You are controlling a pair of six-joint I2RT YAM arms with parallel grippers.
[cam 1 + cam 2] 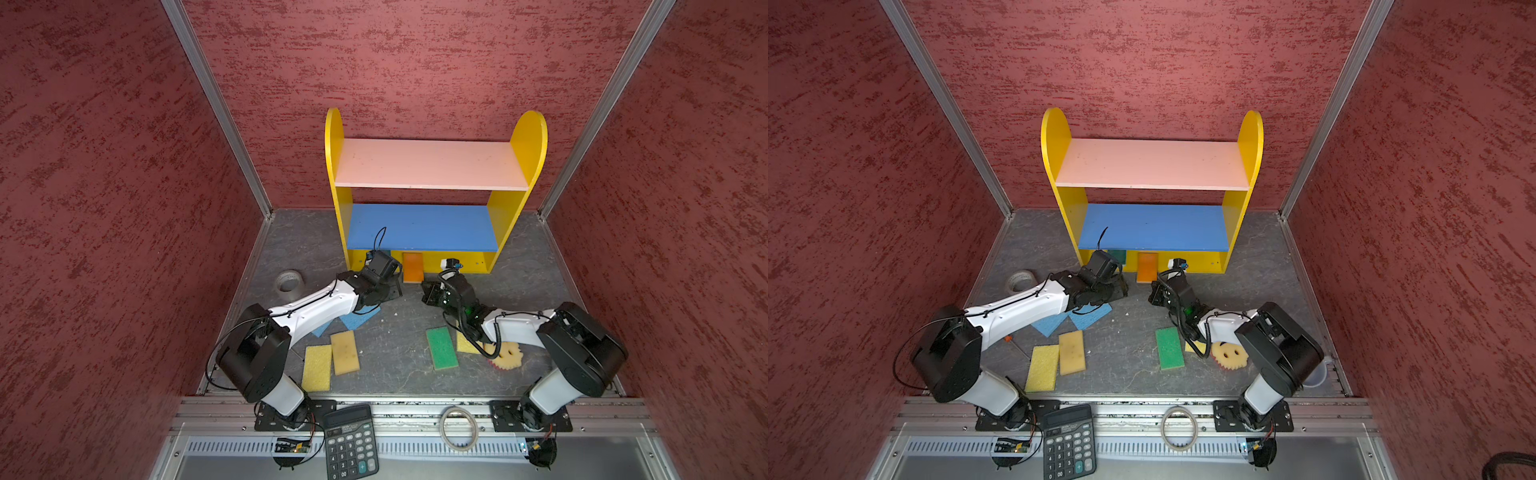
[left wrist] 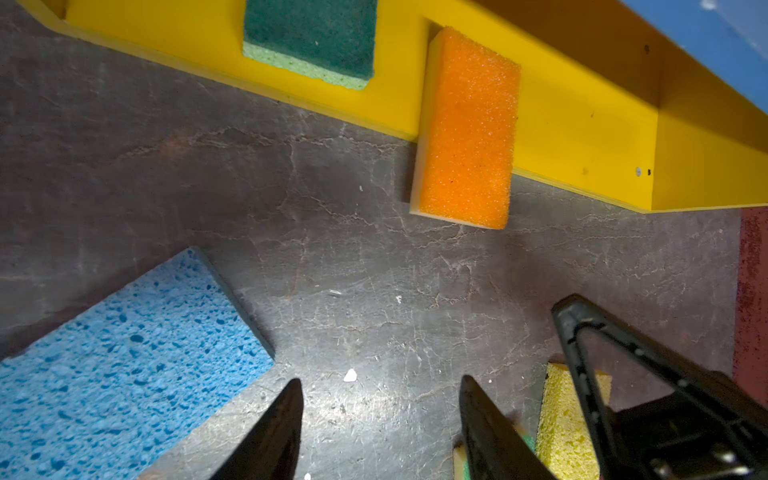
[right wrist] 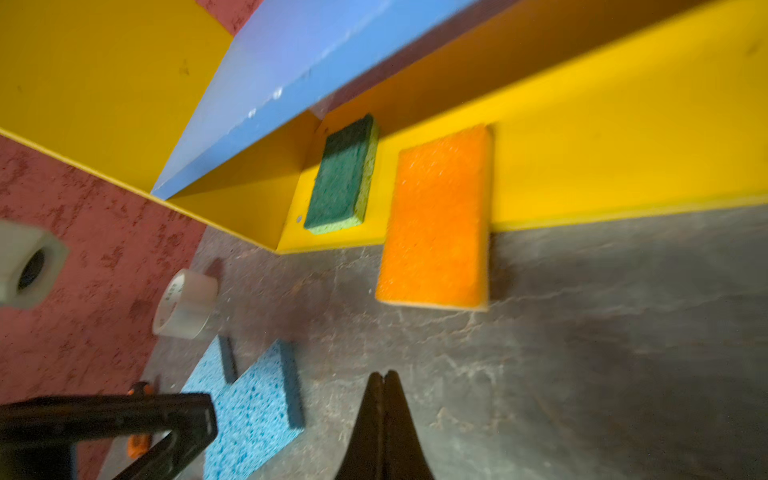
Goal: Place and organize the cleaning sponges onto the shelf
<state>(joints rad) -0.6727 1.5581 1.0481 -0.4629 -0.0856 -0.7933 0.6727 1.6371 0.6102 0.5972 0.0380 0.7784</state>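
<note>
We see little of the shelf's (image 1: pixel 432 164) bottom board (image 2: pixel 582 137) from above: the blue board (image 1: pixel 422 226) overhangs it, and the left arm (image 1: pixel 316 307) covers most of the dark green sponge (image 1: pixel 1117 254), of which only a corner peeks out in a top view. The wrist views show it whole, lying flat near the left end of the bottom board, dark scouring face up over a pale green body. Beside it the orange sponge (image 1: pixel 413 268) lies across the board's front edge, far end on the board, near end out past it over the floor (image 1: pixel 395 324); its top is grainy orange over a thin yellow layer. The right wrist view is blurred. The left arm hides parts of the two blue sponges (image 1: pixel 1090 314) on the floor. The right arm (image 1: pixel 515 326) and its cable (image 1: pixel 478 336) cover much of the right yellow sponge (image 1: pixel 465 344) and, in a top view, part of the smiley (image 1: pixel 1229 354), whose pink underside barely shows. In the open lie a bright green sponge (image 1: pixel 441 347), a tan sponge (image 1: pixel 345 352) and the left yellow sponge (image 1: pixel 316 368), the last two touching side by side. The left gripper (image 2: pixel 382 381) hangs over bare floor, jaws spread with nothing between them. The right gripper (image 3: pixel 384 376) has its jaws pressed together, empty, short of the orange sponge.
</note>
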